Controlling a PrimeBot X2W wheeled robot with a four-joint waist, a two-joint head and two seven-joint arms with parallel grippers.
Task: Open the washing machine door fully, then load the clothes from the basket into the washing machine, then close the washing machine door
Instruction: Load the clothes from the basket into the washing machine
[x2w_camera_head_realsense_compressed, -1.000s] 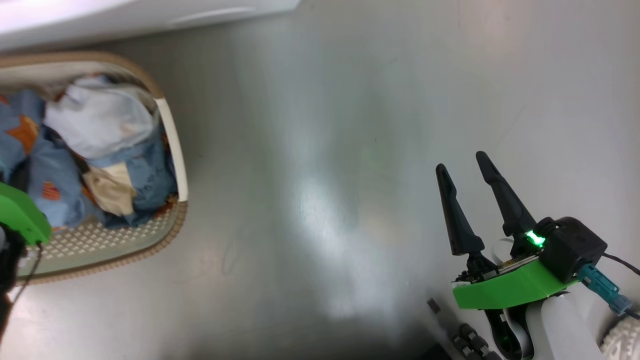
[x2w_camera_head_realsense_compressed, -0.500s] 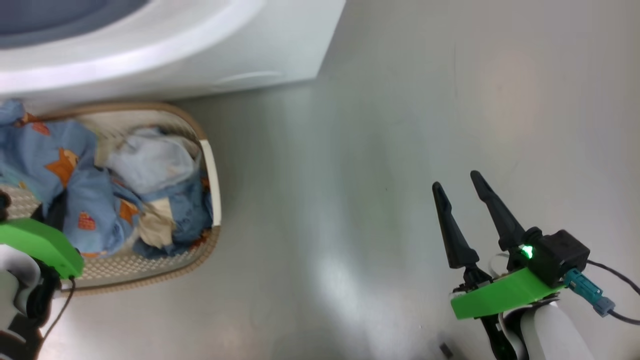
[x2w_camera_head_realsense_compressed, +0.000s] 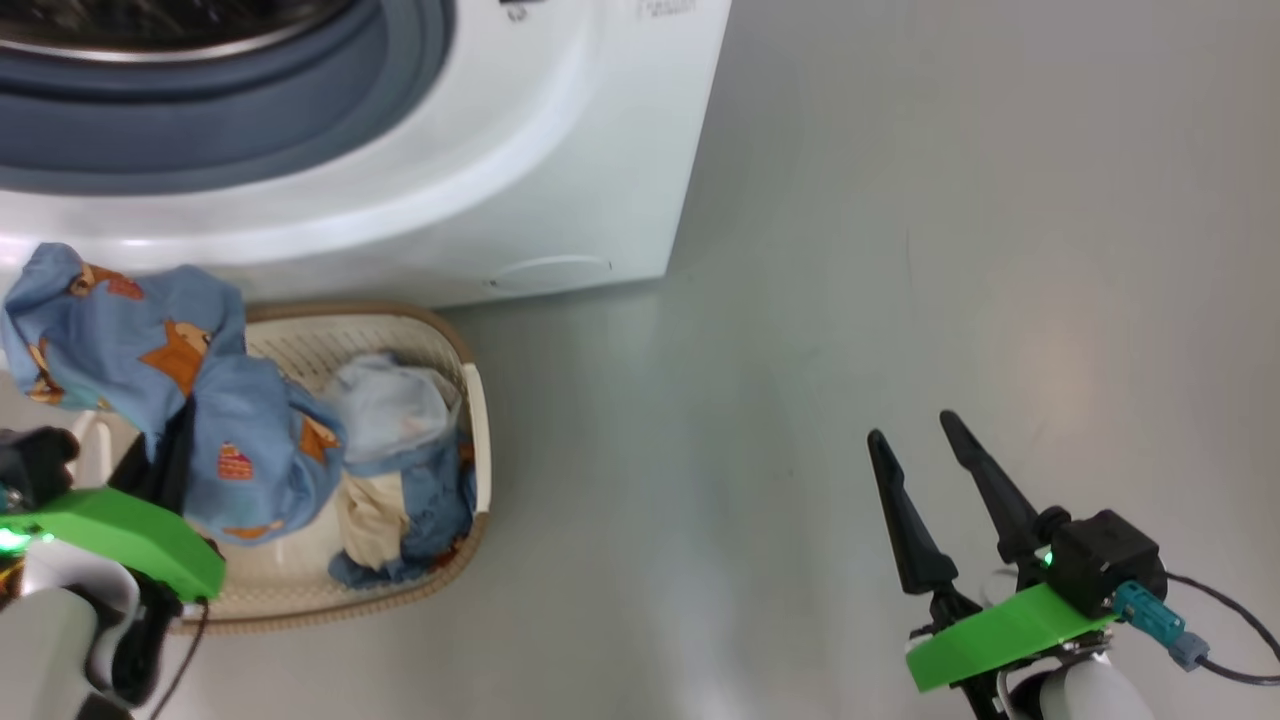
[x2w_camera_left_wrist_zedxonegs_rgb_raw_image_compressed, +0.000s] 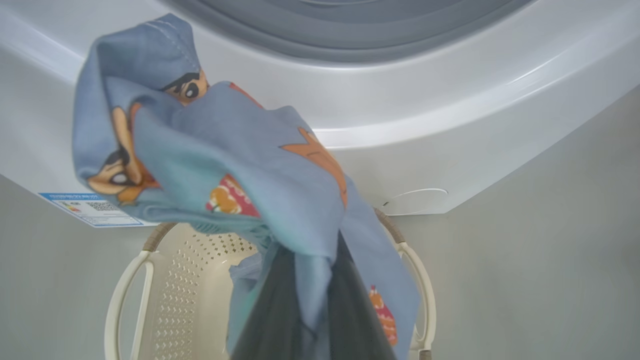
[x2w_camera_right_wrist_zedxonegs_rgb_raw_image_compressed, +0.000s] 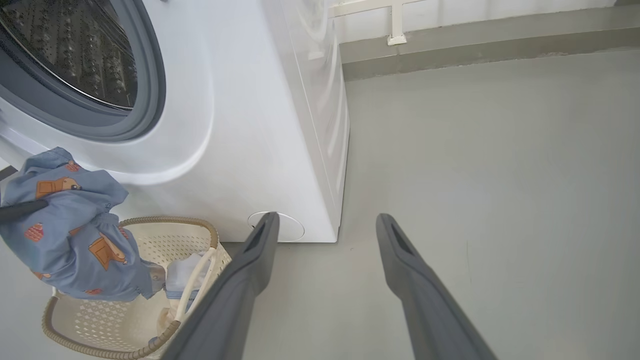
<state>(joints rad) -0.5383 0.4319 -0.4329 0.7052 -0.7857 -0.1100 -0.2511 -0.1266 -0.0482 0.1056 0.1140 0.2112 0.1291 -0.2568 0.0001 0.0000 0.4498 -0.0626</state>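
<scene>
A: What does the left gripper (x2w_camera_left_wrist_zedxonegs_rgb_raw_image_compressed: 312, 280) hold?
B: Its 2 dark fingers pinch a blue fabric garment with orange cartoon prints (x2w_camera_left_wrist_zedxonegs_rgb_raw_image_compressed: 280, 165), which hangs above the cream perforated plastic basket (x2w_camera_head_realsense_compressed: 478, 420) at 9 o'clock in the head view.
A: And the other clothes?
B: In the basket lie pale and cream pieces (x2w_camera_head_realsense_compressed: 390, 420), just before the big white front-loading washing machine (x2w_camera_head_realsense_compressed: 560, 150) at 11 o'clock, its grey-blue gasket ring (x2w_camera_head_realsense_compressed: 300, 130) uncovered.
A: The right gripper (x2w_camera_head_realsense_compressed: 913, 428)?
B: At 4 o'clock, fingers spread and holding nothing, over grey floor (x2w_camera_head_realsense_compressed: 800, 300).

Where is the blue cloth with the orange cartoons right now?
In the head view the blue cloth is at the left, pinched in the left gripper, hanging over the basket in front of the washing machine.
</scene>
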